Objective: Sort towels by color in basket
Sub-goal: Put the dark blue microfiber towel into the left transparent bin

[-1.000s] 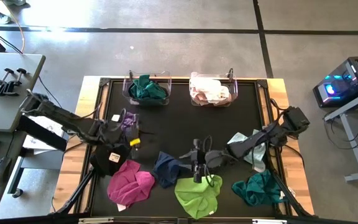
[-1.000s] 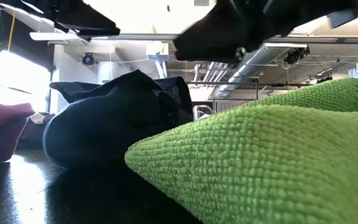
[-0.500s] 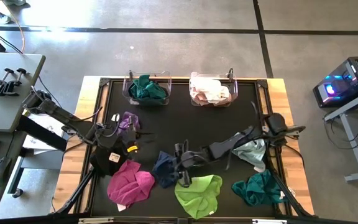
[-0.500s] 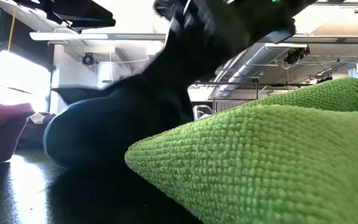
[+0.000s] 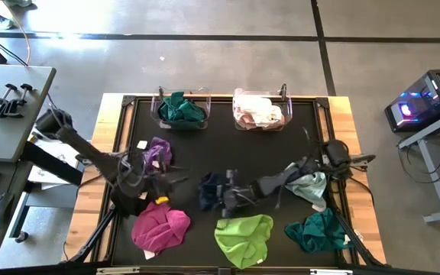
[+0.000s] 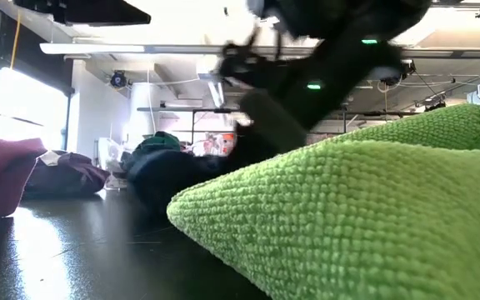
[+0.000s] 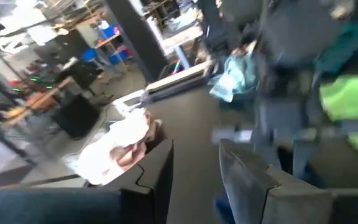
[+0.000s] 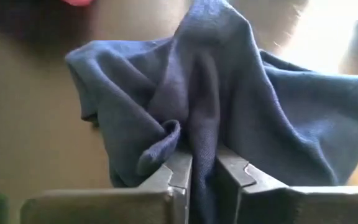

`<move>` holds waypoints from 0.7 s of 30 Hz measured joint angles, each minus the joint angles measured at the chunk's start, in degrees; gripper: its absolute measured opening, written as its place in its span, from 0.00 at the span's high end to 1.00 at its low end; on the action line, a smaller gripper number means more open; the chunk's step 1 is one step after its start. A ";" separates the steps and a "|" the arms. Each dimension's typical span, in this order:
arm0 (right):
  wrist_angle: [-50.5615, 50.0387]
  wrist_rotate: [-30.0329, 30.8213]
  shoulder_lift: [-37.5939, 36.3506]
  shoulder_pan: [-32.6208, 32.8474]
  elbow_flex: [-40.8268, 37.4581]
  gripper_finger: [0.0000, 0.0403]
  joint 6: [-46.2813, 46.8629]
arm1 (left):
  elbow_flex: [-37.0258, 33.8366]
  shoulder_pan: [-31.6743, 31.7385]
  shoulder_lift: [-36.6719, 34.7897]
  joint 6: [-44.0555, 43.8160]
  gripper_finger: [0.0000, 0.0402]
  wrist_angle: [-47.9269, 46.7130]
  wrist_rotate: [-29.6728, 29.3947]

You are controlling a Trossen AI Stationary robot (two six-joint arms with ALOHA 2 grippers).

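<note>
One navy towel (image 8: 216,106) sits bunched near the middle of the black worktop (image 5: 228,153), its folds pinched between the jaws of the right gripper (image 8: 202,171), which reaches in from the right side. Just in front of it lies a lime green towel (image 5: 243,238), which fills the foreground of the low view, with a magenta towel (image 5: 160,229) to its left and a teal towel (image 5: 318,231) to its right near the worktop's front right corner. A pale mint towel (image 5: 310,186) rests under the right arm near the right edge. The left gripper (image 5: 156,180) hangs over the left part of the worktop beside a purple towel (image 5: 157,151), its jaws standing a little apart with nothing between them. At the far edge stand two clear baskets: the left basket (image 5: 161,108) holds teal cloth (image 5: 180,108), the right basket (image 5: 281,98) holds white and pink cloth (image 5: 257,111).
</note>
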 joint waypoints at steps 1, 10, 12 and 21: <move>0.61 2.39 -1.48 0.95 -2.30 0.93 2.15 | -0.02 -0.57 1.35 0.32 0.72 0.82 -0.51; 24.04 17.32 -14.93 7.54 -24.25 0.95 18.66 | 0.05 3.84 13.64 -7.57 0.73 16.04 16.74; 31.60 17.81 -16.50 7.57 -28.09 0.94 22.52 | 0.11 5.27 17.15 -1.98 0.72 21.32 20.20; 50.95 18.30 -17.05 7.43 -35.44 0.95 21.74 | 8.34 9.92 32.38 16.92 0.51 30.09 29.46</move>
